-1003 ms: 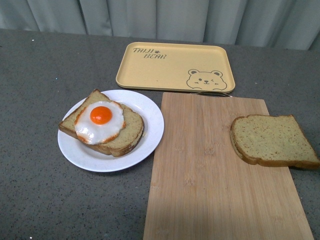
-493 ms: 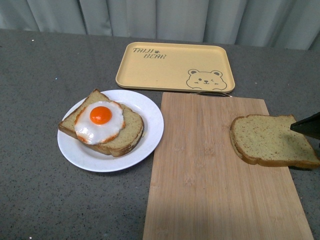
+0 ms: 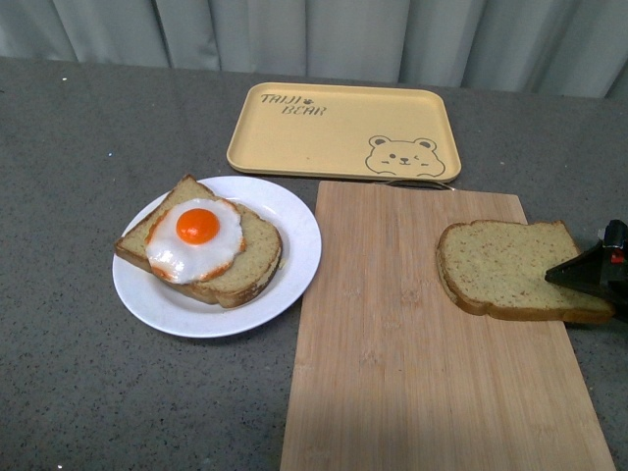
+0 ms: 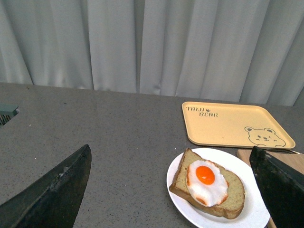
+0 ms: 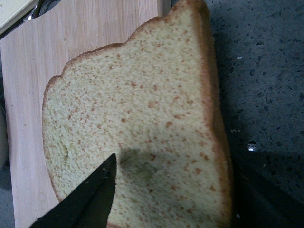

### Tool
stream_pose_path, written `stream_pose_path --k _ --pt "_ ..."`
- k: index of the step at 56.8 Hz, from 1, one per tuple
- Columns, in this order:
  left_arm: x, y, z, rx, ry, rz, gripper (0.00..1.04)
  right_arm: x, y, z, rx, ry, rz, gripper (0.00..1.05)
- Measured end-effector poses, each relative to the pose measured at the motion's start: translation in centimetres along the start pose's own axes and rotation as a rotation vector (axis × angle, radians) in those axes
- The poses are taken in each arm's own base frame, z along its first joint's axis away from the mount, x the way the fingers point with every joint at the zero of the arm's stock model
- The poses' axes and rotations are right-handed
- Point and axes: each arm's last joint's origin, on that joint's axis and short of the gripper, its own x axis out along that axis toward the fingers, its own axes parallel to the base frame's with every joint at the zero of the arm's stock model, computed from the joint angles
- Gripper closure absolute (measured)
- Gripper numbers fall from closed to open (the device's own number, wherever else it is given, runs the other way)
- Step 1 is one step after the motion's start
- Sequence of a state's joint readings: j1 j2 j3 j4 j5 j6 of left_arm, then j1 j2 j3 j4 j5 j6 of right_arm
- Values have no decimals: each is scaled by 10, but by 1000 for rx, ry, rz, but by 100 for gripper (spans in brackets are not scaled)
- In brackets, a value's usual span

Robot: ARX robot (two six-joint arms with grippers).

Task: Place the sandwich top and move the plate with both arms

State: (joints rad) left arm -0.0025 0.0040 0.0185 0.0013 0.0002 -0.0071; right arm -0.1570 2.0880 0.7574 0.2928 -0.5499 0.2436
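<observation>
The right gripper (image 3: 587,275), spread astride the right crust of the sandwich top (image 3: 500,263), may push it leftward instead of pinching; the left gripper (image 4: 169,148) is also spread.

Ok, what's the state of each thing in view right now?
Plain brown wholegrain bread slice: flat on wooden cutting board.
Round white plate: carrying egg-topped bread.
Yellow rectangular bear tray: unloaded.
Right gripper: jaws open, straddling the plain slice's crust.
Left gripper: jaws open, empty.

I saw soft, even, fairly dim light in every view, with a faint shadow on the sandwich top (image 5: 142,118) beneath the right gripper (image 5: 175,164), whose near fingers (image 5: 85,204) looked blurred.
</observation>
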Motion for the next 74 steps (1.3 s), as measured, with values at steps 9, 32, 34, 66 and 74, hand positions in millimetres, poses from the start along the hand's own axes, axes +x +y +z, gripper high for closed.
stream_pose_path --k 9,32,34,66,74 --pt "0 0 0 0 0 0 7 -5 3 1 3 8 -8 84" --pt "0 0 0 0 0 0 7 -34 96 17 -56 -270 343 102" --pt "0 0 0 0 0 0 7 -30 107 16 -33 -294 374 102" --pt "0 0 0 0 0 0 7 77 213 -42 73 -65 535 102" --pt "0 0 0 0 0 0 7 96 221 -57 66 -7 532 102"
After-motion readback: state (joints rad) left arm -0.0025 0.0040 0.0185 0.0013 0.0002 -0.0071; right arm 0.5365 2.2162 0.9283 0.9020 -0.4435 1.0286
